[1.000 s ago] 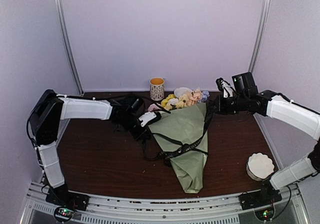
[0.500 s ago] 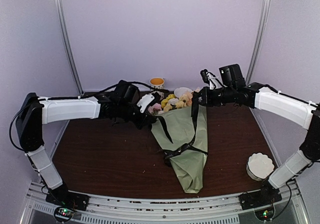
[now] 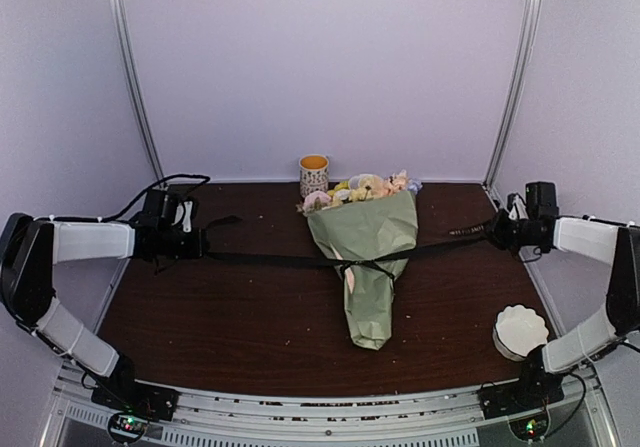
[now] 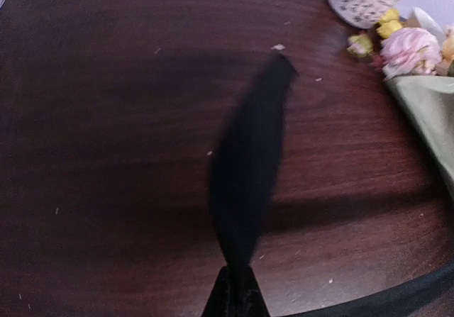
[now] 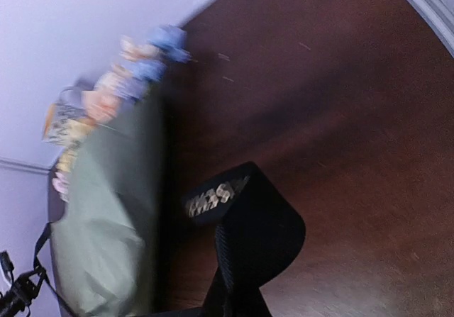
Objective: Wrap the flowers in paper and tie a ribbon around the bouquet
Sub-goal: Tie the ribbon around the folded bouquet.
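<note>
Left end effector [image 3: 197, 244] and right end effector [image 3: 493, 233] have pulled ribbon [image 3: 270, 260] taut.

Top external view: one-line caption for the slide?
Left gripper and right gripper hold the ribbon taut across the paper wrapped around the flowers, a cup behind.

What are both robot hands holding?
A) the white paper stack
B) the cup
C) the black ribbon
C: the left hand and right hand each pinch an end of the black ribbon, which is stretched straight across the green paper.
</note>
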Robot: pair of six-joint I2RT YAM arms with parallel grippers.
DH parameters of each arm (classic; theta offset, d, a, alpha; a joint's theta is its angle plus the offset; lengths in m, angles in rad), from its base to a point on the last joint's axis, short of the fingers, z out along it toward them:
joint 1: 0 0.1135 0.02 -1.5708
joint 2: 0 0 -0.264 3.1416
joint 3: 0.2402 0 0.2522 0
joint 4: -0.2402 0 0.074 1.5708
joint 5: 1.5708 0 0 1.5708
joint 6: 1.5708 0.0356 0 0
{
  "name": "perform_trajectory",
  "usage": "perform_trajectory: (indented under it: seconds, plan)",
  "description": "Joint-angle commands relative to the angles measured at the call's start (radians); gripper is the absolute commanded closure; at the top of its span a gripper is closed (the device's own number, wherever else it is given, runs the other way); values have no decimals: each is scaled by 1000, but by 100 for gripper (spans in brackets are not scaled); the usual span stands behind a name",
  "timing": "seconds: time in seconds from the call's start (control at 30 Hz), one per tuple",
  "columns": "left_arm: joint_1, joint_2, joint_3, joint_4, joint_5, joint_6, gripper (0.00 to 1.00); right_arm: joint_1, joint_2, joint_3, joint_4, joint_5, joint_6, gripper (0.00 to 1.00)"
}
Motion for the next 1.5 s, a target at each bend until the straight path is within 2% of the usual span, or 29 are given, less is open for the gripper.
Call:
perform_trajectory:
  seconds: [0.0,0.13,0.4,0.73,1.2,1.47]
  plan:
    - [97,-49,-128,87,-42,-134,100,-140,-36,-219,99,-50,37,100]
    - [209,-48,-199,145,-18,-183,100,-291,-66,-323,143,-59,11,100]
    - [391,-56,-273,205,41,-204,100,-449,-73,-331,104,-47,-43,100]
    - [473,-178,-310,171,-22,-198,100,-612,-55,-387,198,-44,19,100]
    - [597,-271,-354,173,-32,-250,100,-683,-90,-403,205,-16,29,100]
    - [625,-282,-354,169,-25,-251,100,-683,-100,-408,209,-13,17,100]
